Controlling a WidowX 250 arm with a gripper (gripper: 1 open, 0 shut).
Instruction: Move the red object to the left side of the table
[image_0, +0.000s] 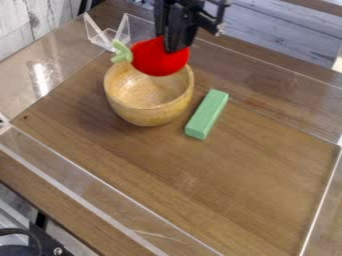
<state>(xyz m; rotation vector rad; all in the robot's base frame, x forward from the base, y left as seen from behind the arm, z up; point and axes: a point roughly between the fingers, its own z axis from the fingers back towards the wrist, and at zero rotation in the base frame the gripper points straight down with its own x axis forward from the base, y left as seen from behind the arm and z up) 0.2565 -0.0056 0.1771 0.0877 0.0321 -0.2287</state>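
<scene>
While clamped in the fingers (173, 45), the red object (160, 59) above the wooden bowl's (147, 95) far rim.

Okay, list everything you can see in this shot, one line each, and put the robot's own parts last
red object: one, bright red with a light-green leafy stem, held above the far rim of the bowl
wooden bowl: one, light tan, left of centre on the table
block: one, green, rectangular, lying flat just right of the bowl, apart from it
table: one, dark brown wood grain
acrylic walls: clear, low, edging the tabletop
gripper: one, black, pointing down, shut on the red object
</scene>
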